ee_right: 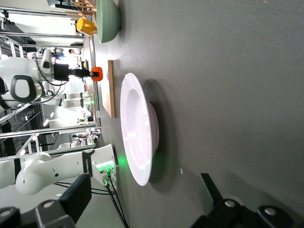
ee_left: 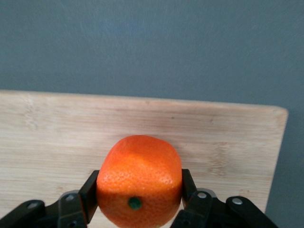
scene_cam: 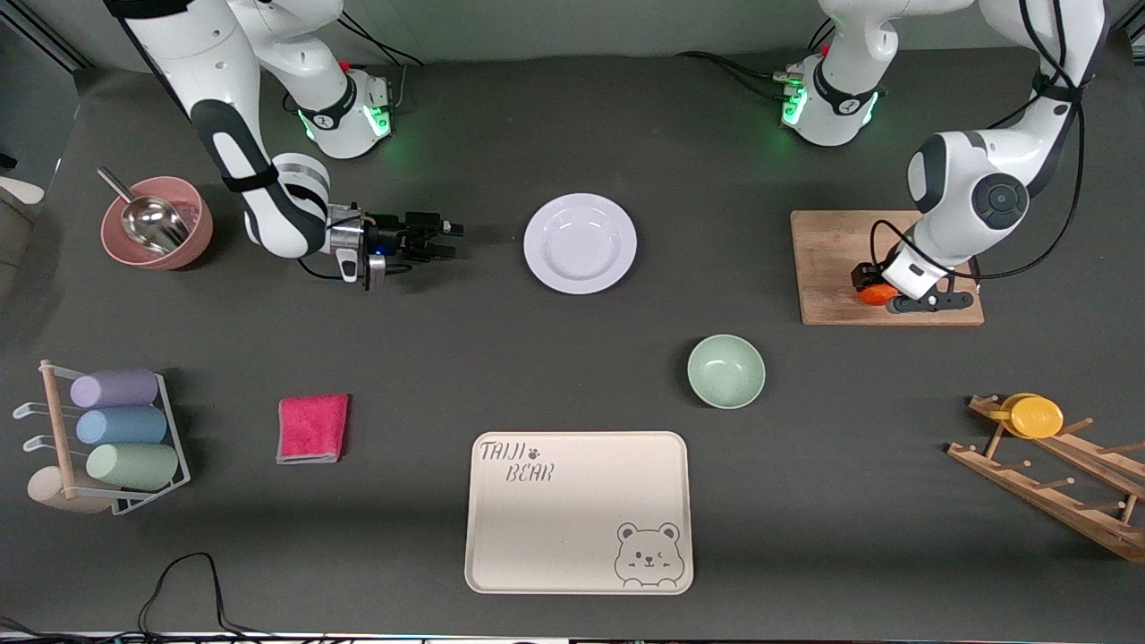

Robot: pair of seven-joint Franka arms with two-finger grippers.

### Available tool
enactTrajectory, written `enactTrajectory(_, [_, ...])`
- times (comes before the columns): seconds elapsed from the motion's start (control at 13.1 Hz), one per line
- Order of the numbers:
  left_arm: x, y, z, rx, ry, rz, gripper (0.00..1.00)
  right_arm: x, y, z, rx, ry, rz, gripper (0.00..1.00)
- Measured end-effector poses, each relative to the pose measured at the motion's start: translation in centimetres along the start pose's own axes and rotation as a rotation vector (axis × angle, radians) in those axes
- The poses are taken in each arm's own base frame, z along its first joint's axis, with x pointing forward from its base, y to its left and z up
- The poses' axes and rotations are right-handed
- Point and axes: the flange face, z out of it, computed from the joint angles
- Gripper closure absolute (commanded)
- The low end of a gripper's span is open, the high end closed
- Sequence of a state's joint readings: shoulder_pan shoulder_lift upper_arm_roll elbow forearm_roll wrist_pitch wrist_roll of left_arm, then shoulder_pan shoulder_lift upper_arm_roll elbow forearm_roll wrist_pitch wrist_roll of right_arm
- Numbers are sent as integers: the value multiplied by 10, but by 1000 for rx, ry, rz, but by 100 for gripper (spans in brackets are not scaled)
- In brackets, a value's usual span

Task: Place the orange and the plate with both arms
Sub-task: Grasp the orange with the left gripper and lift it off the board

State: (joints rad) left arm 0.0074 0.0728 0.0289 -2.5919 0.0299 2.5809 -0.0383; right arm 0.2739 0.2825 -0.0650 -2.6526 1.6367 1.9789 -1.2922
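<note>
The orange (scene_cam: 877, 294) is at the near edge of a wooden cutting board (scene_cam: 832, 250) toward the left arm's end of the table. My left gripper (scene_cam: 873, 288) is shut on it. In the left wrist view its black fingers (ee_left: 90, 190) press both sides of the orange (ee_left: 140, 183) over the board (ee_left: 71, 133). The white plate (scene_cam: 580, 242) lies empty mid-table. My right gripper (scene_cam: 450, 241) is open and low beside the plate, toward the right arm's end, pointing at it. The right wrist view shows the plate (ee_right: 137, 128) edge-on ahead of the open fingers (ee_right: 78, 194).
A pale green bowl (scene_cam: 725, 370) sits nearer the camera than the plate. A beige bear tray (scene_cam: 579, 512) lies at the near edge. A pink cloth (scene_cam: 312, 428), a pink bowl with scoop (scene_cam: 156, 224), a cup rack (scene_cam: 107, 438) and a wooden rack with a yellow cup (scene_cam: 1038, 416) stand around.
</note>
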Motion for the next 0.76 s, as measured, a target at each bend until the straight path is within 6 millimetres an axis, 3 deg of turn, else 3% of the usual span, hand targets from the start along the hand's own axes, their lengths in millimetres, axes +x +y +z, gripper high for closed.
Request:
enactTrajectory(0.15, [9,8,-44,5,-40,7,100,-4,8,6,23,3,15,0])
enactTrajectory(0.31, [22,14,-125,12,-73,9,100,-6,14,9,33,1,26,0])
enactTrajectory(0.53, [31,18,-272,20,-81,10,100,-8,19,13,31,-8,37,3])
enactTrajectory(0.69, [32,24,-342,21,-90,8,100,-8,20,14,31,-10,38,10])
enactTrajectory(0.76, [37,31,-364,17,-95,0,100,-7,20,14,31,-10,38,16])
